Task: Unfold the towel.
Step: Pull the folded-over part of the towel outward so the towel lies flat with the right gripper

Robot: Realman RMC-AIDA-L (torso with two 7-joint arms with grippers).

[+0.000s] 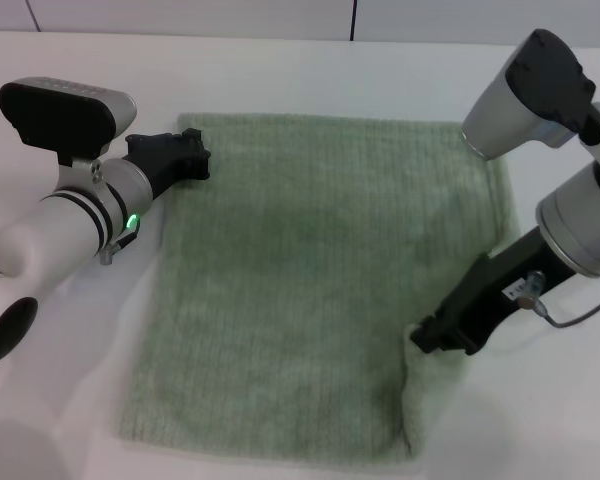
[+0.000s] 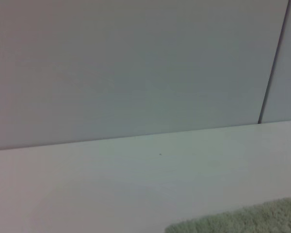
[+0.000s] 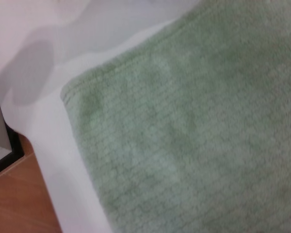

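You have the soft, limp towel (image 1: 310,290) lying flat between both grippers, so pinch its hemmed corners beneath the left gripper (image 1: 185,157) and right gripper (image 1: 435,338), whose finger states I cannot tell.

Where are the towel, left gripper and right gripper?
towel (image 1: 310,280): head view, middle of the green cloth.
left gripper (image 1: 195,155): head view, black tip at the towel's far left corner.
right gripper (image 1: 438,338): head view, black tip at the towel's near right edge.
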